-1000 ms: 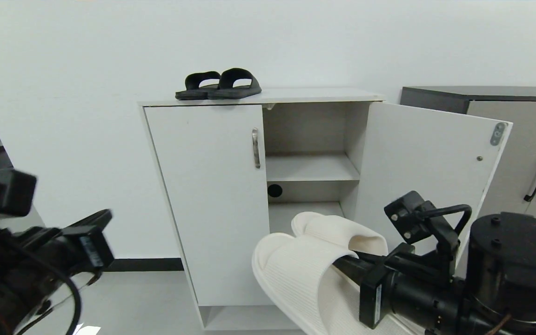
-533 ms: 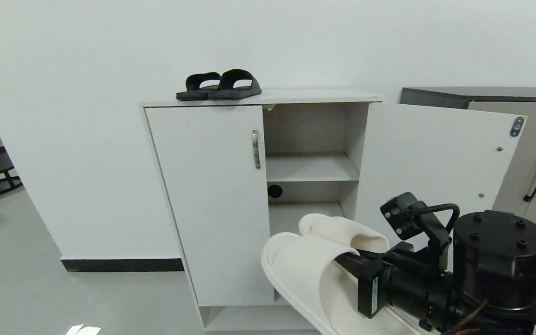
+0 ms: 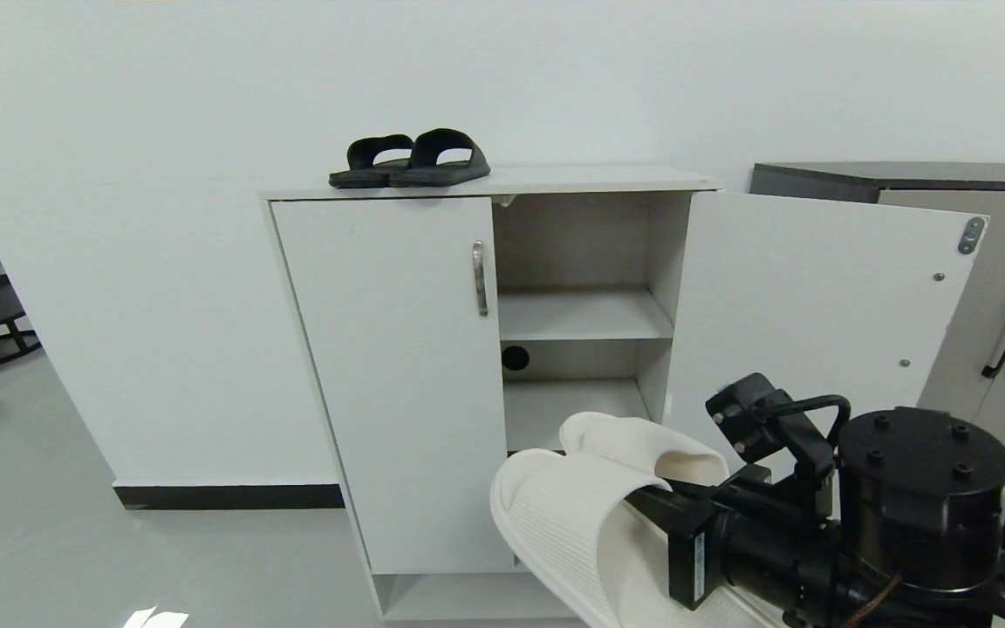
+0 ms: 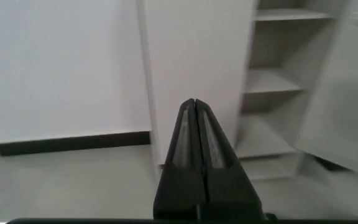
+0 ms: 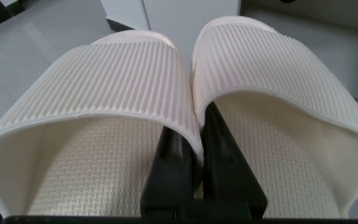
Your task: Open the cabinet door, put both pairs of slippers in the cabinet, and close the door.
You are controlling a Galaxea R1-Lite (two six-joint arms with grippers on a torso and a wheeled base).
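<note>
Cabinet [image 3: 607, 179]: white, against the wall, standing on the grey floor [image 3: 206, 567].
Left door [image 3: 389, 366]: closed, with a metal handle [image 3: 479, 277] upright near its inner edge.
Right door [image 3: 799, 296]: swung wide open to the right, inner face showing.
Inside: upper shelf [image 3: 585, 314] and lower shelf [image 3: 572, 401] both bare; round hole [image 3: 516, 358] in the back panel between them, at the left.
White slippers [image 3: 572, 515]: a ribbed pair held side by side in the air, low in front of the open right half, toes pointing toward the lower shelf; not resting on any shelf.
Right gripper [image 5: 196, 149]: reaching into the pair from the heel end, jaws clamped on the two touching inner walls of the white slippers.
Black slippers [image 3: 411, 160]: a pair lying side by side on the cabinet top, at its front edge above the closed left door.
Left gripper [image 4: 194, 109]: jaws pressed together with nothing between them, pointing toward the closed left door and well apart from it.
Grey cabinet [image 3: 1004, 262]: to the right, behind the open door, dark top, black handles.
</note>
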